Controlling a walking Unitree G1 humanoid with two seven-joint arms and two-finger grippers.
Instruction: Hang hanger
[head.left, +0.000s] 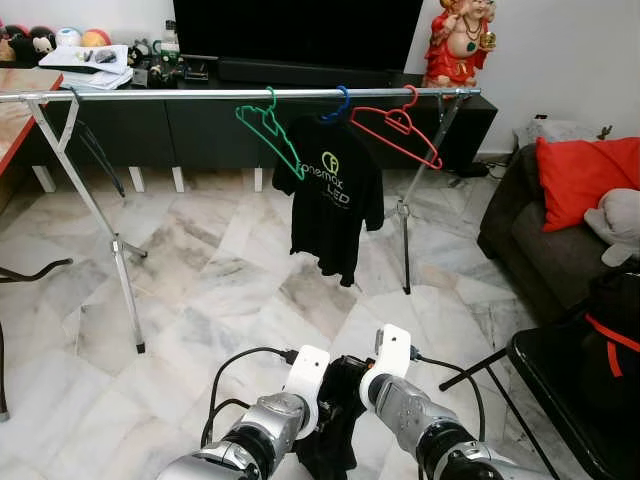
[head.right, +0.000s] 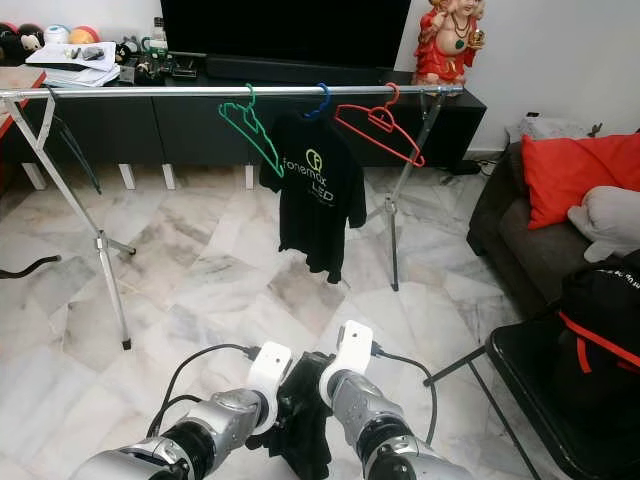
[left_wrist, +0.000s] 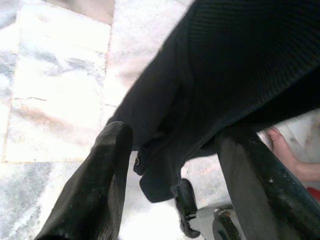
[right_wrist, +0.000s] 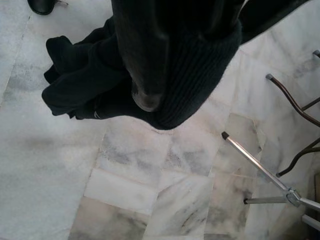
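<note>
- Two grippers meet low in front of the robot, and far ahead of them and higher up runs the rail (head.left: 200, 94) of a clothes rack, its long axis lying crosswise to the arms.
- On that rail, ahead of the grippers, hang a green hanger (head.left: 266, 128), a black T-shirt (head.left: 331, 195) on a blue hanger (head.left: 337, 105), and a red hanger (head.left: 398, 128); the bare stretch of rail lies ahead and to the left of the left gripper.
- Between the two grippers bunches a dark garment (head.right: 303, 415), hanging down above the marble floor (head.left: 200, 270).
- Left gripper (left_wrist: 175, 160): its fingers (left_wrist: 100, 185) stand apart with the dark cloth draped between them; whether it pinches the cloth cannot be told.
- Right gripper (right_wrist: 150, 75): a finger is wrapped in the ribbed edge of the garment; its opening cannot be told.
- No hanger can be made out inside the bundle, so whether one sits in the cloth is unclear.
- Judged from this, the coming move is a walk forward and a lift to the rail; both arms are about equally near.
</note>
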